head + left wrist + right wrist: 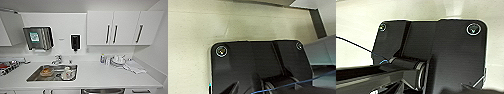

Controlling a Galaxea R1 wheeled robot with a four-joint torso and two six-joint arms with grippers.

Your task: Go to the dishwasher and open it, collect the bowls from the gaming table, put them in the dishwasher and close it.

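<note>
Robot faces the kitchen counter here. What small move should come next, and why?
Probably a short shift to the robot's right and a bend down toward the dishwasher. Its steel front only peeks in under the white counter, right of the sink, and looks closed. The handle cannot be made out, so lowering the view seems needed before any reach.

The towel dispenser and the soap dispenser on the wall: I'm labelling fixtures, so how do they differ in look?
The towel dispenser is wide and steel-grey; the soap dispenser is narrow and black. The towel dispenser hangs left of the faucet, the soap dispenser right of it. Both are mounted on the white wall above the sink.
</note>
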